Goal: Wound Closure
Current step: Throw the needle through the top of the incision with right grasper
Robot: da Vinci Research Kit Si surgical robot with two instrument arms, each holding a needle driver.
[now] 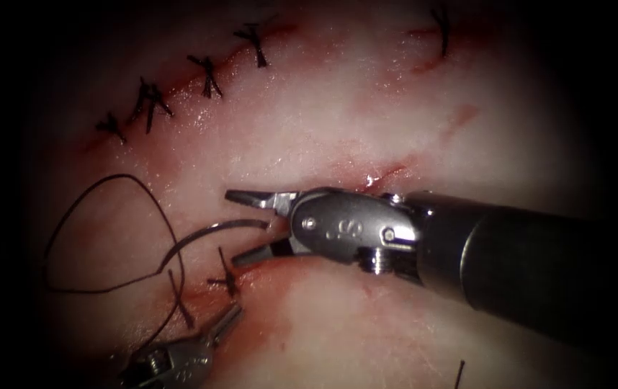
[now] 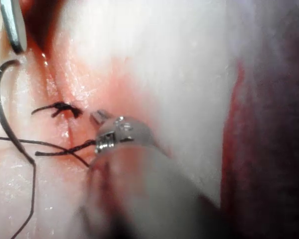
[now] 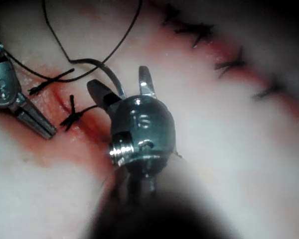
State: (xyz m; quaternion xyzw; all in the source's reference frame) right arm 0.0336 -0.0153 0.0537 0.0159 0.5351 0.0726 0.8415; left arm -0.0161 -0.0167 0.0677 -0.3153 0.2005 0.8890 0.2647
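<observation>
Pale pink tissue point(image 1: 366, 108) (red-streaked), black thread point(image 1: 100, 216), silver needle point(image 1: 208, 234).

The left end effector point(image 1: 226, 320) is cut off by the endoscope view's lower edge, its shaft unseen.

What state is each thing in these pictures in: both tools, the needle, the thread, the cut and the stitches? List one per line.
Right tool: jaws open around the needle's tip, holding nothing.
Left tool: jaws shut, holding nothing.
Needle: lying free on the tissue.
Thread: slack, looped left of the needle.
Cut: two knotted stitches across it.
Upper cut: closed with several stitches.
</observation>
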